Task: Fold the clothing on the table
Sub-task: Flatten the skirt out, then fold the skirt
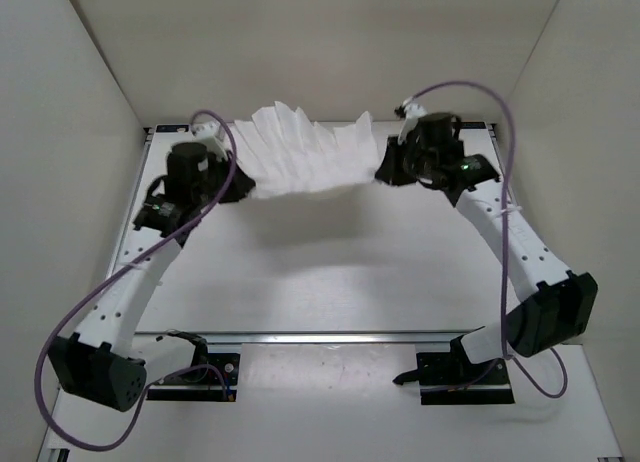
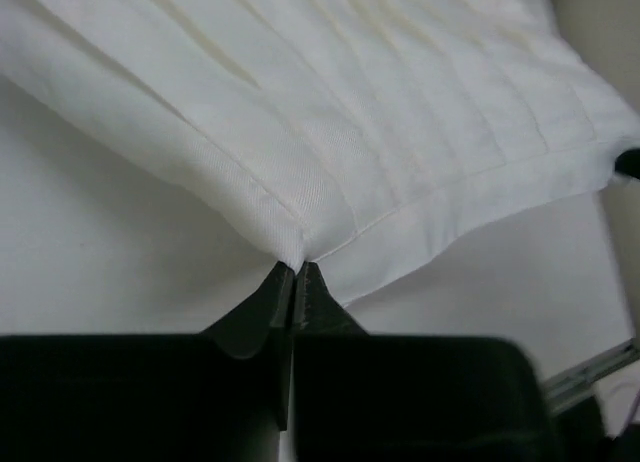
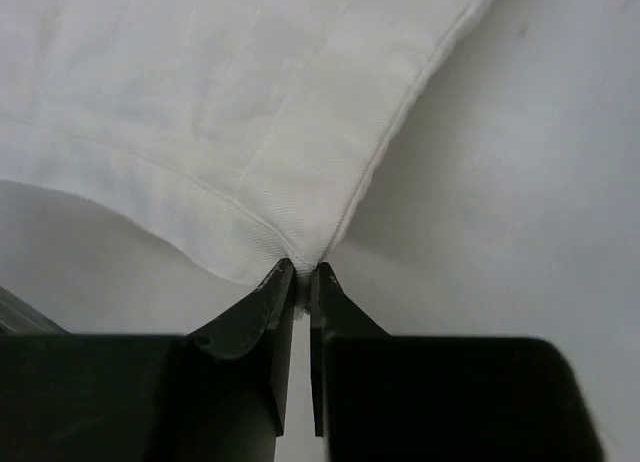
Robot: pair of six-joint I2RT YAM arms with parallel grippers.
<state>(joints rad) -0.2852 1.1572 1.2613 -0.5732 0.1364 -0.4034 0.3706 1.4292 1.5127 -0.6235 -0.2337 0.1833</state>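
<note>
Left gripper [image 2: 297, 267] and right gripper [image 3: 303, 272] each pinch a clothing [image 1: 305, 152] corner; such thin bites may slip under tension.

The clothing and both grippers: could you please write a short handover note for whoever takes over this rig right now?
Grippers: left gripper shut on one corner of the clothing; right gripper shut on the opposite corner.
Position: the clothing is stretched between them over the far half of the table, rippled, apparently hanging clear of it.
Done: both corners gripped.
Left: the fold itself; no finished fold shows, so the clothing probably needs laying down and folding over.
</note>
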